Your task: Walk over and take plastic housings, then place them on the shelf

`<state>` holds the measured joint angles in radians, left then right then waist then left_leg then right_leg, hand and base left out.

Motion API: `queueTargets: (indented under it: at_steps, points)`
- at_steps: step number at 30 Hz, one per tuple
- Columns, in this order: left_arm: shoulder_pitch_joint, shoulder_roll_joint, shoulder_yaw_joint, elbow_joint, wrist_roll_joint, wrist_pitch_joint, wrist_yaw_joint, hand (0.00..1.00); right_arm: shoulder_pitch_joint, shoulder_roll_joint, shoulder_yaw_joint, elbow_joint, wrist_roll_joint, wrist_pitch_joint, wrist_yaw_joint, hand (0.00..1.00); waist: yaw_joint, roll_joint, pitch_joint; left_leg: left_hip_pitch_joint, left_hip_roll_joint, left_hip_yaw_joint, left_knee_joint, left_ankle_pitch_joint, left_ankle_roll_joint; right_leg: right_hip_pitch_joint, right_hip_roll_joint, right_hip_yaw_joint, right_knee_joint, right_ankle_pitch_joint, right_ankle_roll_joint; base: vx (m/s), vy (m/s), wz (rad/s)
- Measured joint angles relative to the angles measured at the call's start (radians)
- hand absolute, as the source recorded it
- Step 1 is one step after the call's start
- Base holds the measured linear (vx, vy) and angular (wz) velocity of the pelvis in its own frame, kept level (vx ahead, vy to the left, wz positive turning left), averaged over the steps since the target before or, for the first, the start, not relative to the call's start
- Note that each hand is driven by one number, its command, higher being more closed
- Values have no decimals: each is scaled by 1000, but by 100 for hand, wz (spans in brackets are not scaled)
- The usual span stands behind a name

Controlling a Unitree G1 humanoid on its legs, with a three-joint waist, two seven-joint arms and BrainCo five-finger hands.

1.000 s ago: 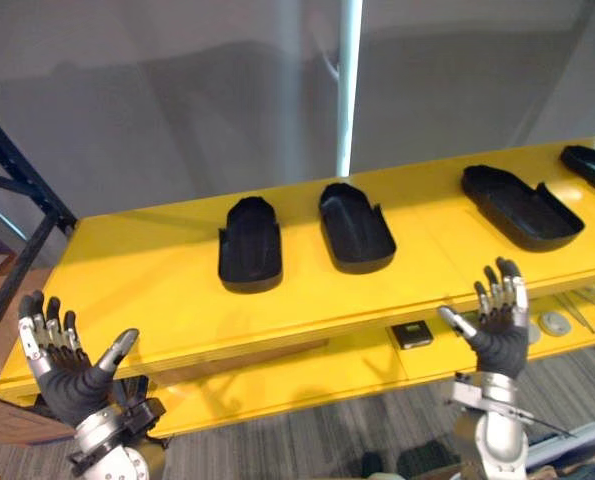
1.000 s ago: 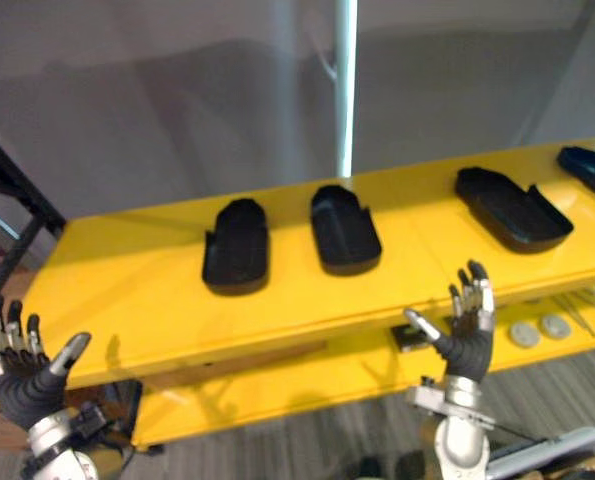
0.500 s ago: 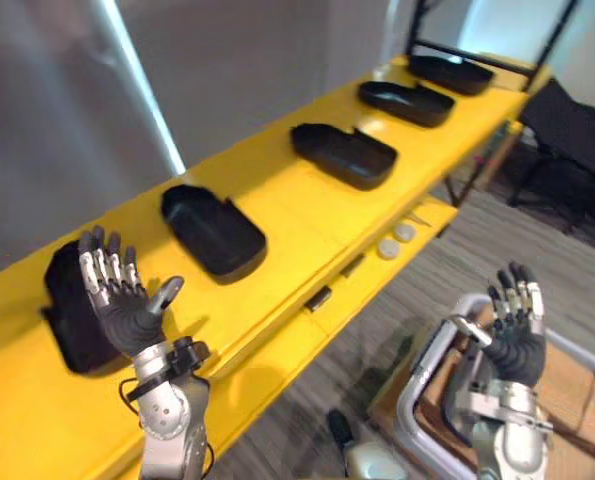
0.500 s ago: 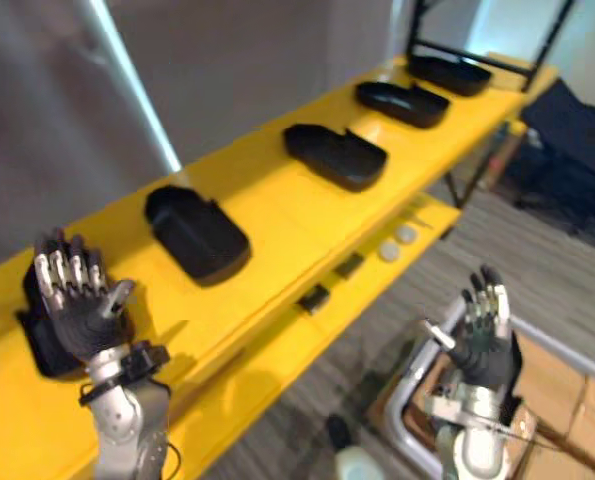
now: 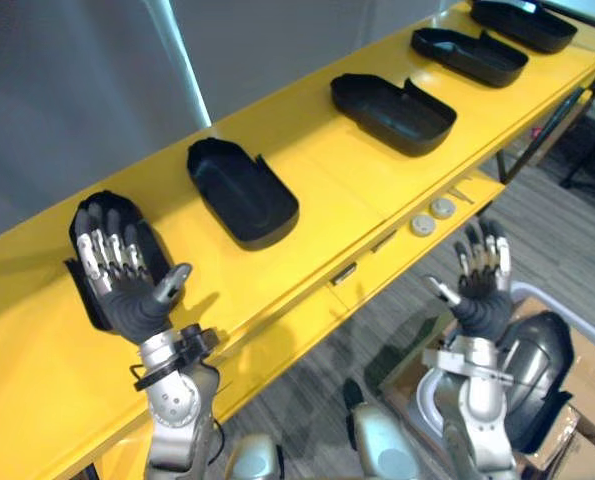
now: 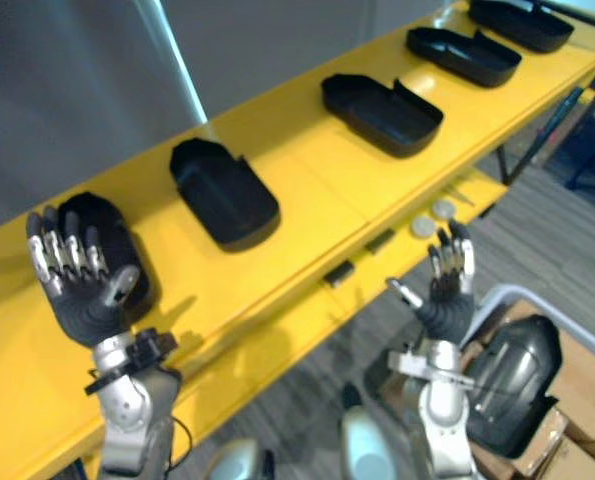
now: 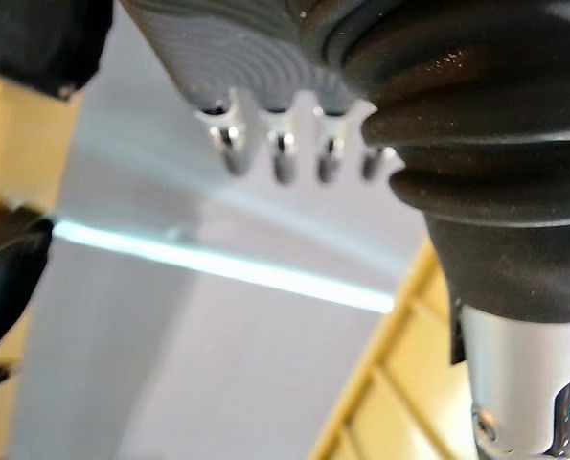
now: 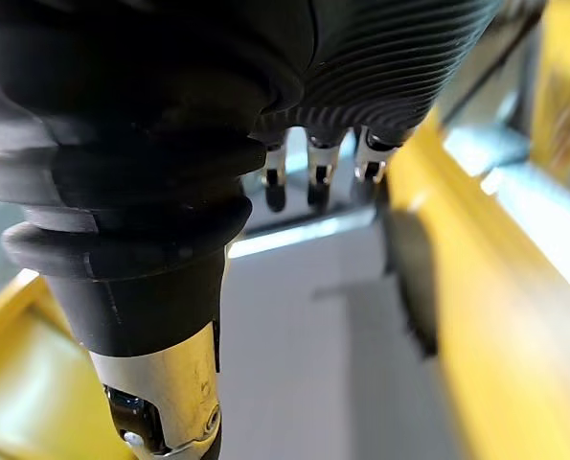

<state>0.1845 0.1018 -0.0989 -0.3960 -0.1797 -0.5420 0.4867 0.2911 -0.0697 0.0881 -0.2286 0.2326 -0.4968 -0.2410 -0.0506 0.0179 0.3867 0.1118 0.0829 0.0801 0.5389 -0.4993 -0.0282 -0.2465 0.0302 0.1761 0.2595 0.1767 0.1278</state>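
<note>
Both my hands are up with fingers spread, holding nothing: left hand (image 5: 127, 295) in front of the nearest shell, right hand (image 5: 482, 300) out over the floor. The black moulded plastic housings (image 5: 242, 190) lie open side up in a row on the long yellow shelf (image 5: 327, 195). They look thin-walled, light, stiff and smooth — likely slippery — so I'd pinch a side wall, thumb inside.

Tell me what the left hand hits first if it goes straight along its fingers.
Likely the grey wall: the left hand aims its fingers over the nearest housing, though depth is unclear.
</note>
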Motion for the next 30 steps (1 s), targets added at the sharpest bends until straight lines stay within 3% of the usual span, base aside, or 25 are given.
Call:
queueTargets:
  at_steps: [1, 3, 6, 8, 9, 10, 11, 12, 14, 15, 17, 18, 19, 20, 21, 22, 24, 25, 26, 27, 30]
  points:
    - [31, 5, 7, -8, 0, 14, 1, 0, 20, 0, 8, -8, 12, -1, 41, 0, 11, 10, 16, -7, 19, 55, -24, 13, 18, 23, -4, -56, -132, 145, 28, -449, 16, -112]
    - [34, 12, 18, -7, -10, 20, -3, 0, 37, -4, 16, -10, 35, -9, 101, 0, 10, -14, 3, -17, 9, 124, -98, 83, 45, 4, -45, -174, 63, -24, -66, -415, 19, -88]
    - [-6, 16, 30, -8, -13, 23, -26, 0, 13, -4, 37, -18, 25, -45, 91, 0, 7, -9, -25, -67, 3, 130, -209, 196, 58, 44, -117, -210, 264, -217, -70, -239, 20, -25]
    - [-10, 19, 50, -7, -12, 44, -30, 0, -35, -5, 59, -4, 15, -44, 56, 0, 12, -19, -33, -83, 3, 146, -246, 232, 56, 88, -173, -226, 281, -247, -88, -246, -35, -41]
    - [1, 21, 78, -5, -19, 72, -34, 0, -88, -4, 78, 33, 3, -38, 31, 0, 24, -19, -36, -85, 12, 176, -260, 250, 47, 129, -241, -248, 278, -254, -100, -184, -85, -62]
    - [8, 20, 90, -5, -21, 79, -40, 0, -104, -4, 85, 48, -2, -36, 24, 0, 31, -18, -43, -89, 17, 188, -258, 253, 42, 138, -269, -256, 276, -254, -101, -141, -141, -74]
    - [20, 20, 103, -4, -47, 89, -61, 0, -119, -3, 101, 72, -12, -23, 18, 0, 39, -14, -70, -108, 35, 211, -249, 259, 33, 143, -317, -259, 270, -254, -106, -90, -219, -43]
    - [26, 19, 113, -4, -59, 91, -71, 0, -122, -2, 108, 83, -15, -16, 17, 0, 39, -10, -86, -117, 47, 215, -248, 264, 24, 143, -335, -262, 268, -258, -113, -69, -321, -45]
    - [51, 13, 141, -1, -94, 93, -97, 0, -120, -1, 142, 99, -62, 27, -8, 0, 43, 6, -121, -126, 117, 241, -250, 290, -21, 141, -377, -262, 244, -260, -118, -24, -398, -42]
    - [54, 12, 141, 7, -99, 93, -104, 0, -115, -1, 148, 103, -67, 37, -14, 0, 42, 16, -129, -130, 137, 243, -251, 299, -36, 139, -381, -262, 231, -260, -118, -6, -447, -38]
    - [50, 11, 138, 37, -139, 90, -112, 0, -98, 4, 152, 137, -79, 42, -25, 0, 41, -10, -153, -133, 204, 255, -252, 338, -105, 135, -394, -259, 155, -257, -113, -4, -478, -34]
    - [51, 12, 137, 44, -141, 90, -112, 0, -90, 7, 151, 139, -80, 42, -25, 0, 41, -21, -159, -135, 217, 256, -250, 348, -123, 137, -393, -260, 126, -251, -109, -11, -668, -29]
    - [51, 14, 131, 51, -159, 89, -108, 0, -68, 16, 149, 139, -81, 36, -25, 0, 36, -55, -179, -144, 237, 253, -249, 368, -164, 139, -383, -263, 76, -167, -92, 8, -705, -16]
    - [48, -5, 123, 69, -178, 86, -104, 0, -53, 6, 131, 144, -78, 27, -20, 0, 31, -48, -184, -147, 284, 229, -254, 384, -207, 148, -346, -295, 91, -271, 71, 8, -835, -20]
    - [49, -26, 111, 73, -180, 86, -102, 0, -50, -9, 120, 145, -70, 24, -18, 0, 28, -25, -183, -147, 317, 224, -260, 393, -213, 146, -320, -315, 93, -305, 105, -3, -607, -23]
    - [50, -79, 71, 86, -180, 89, -92, 0, -53, -56, 88, 149, -47, 25, -13, 0, 13, 43, -164, -149, 372, 184, -289, 424, -183, 138, -262, -336, 115, -330, 80, -26, -415, -6]
    - [39, -109, 8, 88, -212, 92, -95, 0, -49, -114, 13, 175, -35, 45, -15, 0, -30, 73, -155, -149, 368, 179, -302, 547, -75, 124, -254, -365, 192, -370, 30, -40, -468, 17]
    - [32, -109, 4, 97, -225, 92, -111, 0, -44, -122, -5, 178, -48, 53, -25, 0, -40, 61, -148, -150, 355, 181, -288, 580, -29, 125, -264, -364, 199, -389, 18, -51, -385, 0]
    - [32, -109, 3, 114, -225, 91, -124, 0, -39, -125, -26, 179, -62, 53, -31, 0, -40, 64, -148, -151, 332, 170, -266, 562, -36, 131, -271, -357, 195, -398, 12, -98, -212, -26]
    - [44, -109, -3, 116, -224, 91, -138, 0, -29, -126, -50, 180, -57, 52, -39, 0, -39, 68, -150, -150, 262, 134, -248, 505, -63, 132, -281, -339, 174, -396, 2, -94, -149, -32]
    - [82, -107, 1, 93, -247, 86, -177, 0, 7, -124, -94, 180, -36, 43, -45, 0, -34, 78, -156, -146, 155, 111, -314, 400, -54, 142, -254, -336, 74, -337, -3, -63, -53, -12]
